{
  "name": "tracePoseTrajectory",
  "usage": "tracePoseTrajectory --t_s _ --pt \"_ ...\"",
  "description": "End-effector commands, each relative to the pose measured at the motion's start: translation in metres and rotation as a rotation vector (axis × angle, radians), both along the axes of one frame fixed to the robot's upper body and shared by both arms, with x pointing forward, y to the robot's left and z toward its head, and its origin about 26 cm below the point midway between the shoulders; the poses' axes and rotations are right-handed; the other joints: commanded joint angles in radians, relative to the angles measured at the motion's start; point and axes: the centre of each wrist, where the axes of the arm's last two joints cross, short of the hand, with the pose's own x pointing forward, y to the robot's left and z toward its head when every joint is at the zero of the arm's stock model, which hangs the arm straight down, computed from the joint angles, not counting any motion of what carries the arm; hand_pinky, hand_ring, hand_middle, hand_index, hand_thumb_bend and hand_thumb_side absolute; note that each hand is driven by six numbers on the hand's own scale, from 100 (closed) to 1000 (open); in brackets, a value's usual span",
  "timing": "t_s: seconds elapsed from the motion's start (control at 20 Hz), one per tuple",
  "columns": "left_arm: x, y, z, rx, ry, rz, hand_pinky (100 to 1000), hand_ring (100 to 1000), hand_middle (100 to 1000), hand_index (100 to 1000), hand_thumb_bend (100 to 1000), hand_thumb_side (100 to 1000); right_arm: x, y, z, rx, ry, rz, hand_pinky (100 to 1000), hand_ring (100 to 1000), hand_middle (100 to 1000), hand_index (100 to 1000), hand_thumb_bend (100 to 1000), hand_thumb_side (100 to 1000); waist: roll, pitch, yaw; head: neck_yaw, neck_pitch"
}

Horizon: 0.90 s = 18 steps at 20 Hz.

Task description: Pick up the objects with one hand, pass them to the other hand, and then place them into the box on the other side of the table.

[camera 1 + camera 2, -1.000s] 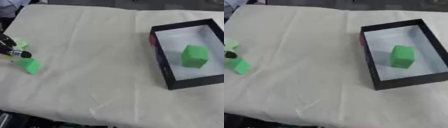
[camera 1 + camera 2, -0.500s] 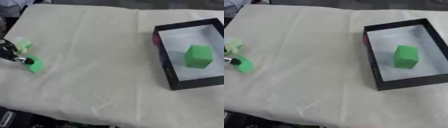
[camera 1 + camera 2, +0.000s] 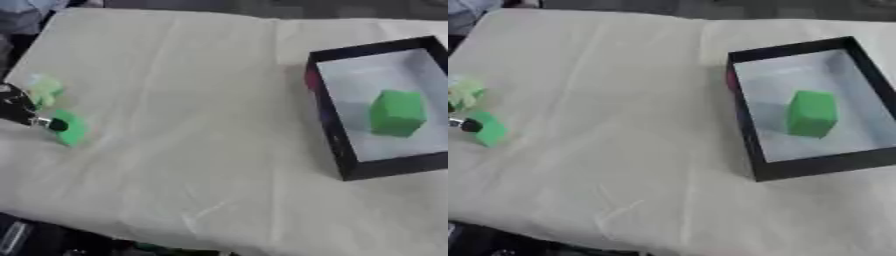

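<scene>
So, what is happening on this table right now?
The robot's left hand is at the left edge of the cloth-covered table, its fingertip touching a green block. A paler green object lies just behind it. Whether the hand grips the block cannot be told. On the right, the black box already holds one green block. The right hand is out of view.

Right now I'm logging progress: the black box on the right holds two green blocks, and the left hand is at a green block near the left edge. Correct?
Not quite. The black box holds only one green block, as the left eye view shows. The rest stands: the left hand is at a green block near the cloth's left edge.
</scene>
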Motion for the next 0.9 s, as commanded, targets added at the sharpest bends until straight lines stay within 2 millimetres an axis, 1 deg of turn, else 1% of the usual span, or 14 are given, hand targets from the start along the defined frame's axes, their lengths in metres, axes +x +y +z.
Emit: tracePoseTrajectory --t_s 0.05,0.25,0.5,0.8,0.9 --pt "0.000 0.003 0.013 0.016 0.007 0.015 805 825 744 780 854 598 -0.002 -0.002 0.010 -0.035 -0.020 -0.009 970 1000 1000 1000 100 467 0.008 0.001 -0.001 0.002 0.005" --pt "0.005 -0.002 0.008 0.024 0.026 0.004 799 819 742 757 850 605 -0.001 -0.002 0.008 -0.040 -0.016 -0.014 970 1000 1000 1000 100 470 0.007 0.003 -0.005 -0.002 0.005" --pt "0.011 -0.006 0.004 0.047 0.038 -0.002 797 817 743 739 845 631 0.000 -0.002 0.006 -0.044 -0.011 -0.014 971 1000 1000 1000 100 470 0.007 0.006 -0.008 0.005 0.005" --pt "0.018 -0.009 -0.001 0.067 0.062 -0.017 797 817 743 734 843 620 0.000 -0.002 0.005 -0.049 -0.008 -0.016 971 1000 1000 1000 100 470 0.008 0.006 -0.009 0.014 0.005" --pt "0.019 -0.009 -0.004 0.076 0.072 -0.018 796 816 743 729 830 614 0.000 -0.002 0.005 -0.050 -0.007 -0.016 971 1000 1000 1000 100 470 0.007 0.006 -0.009 0.015 0.005"
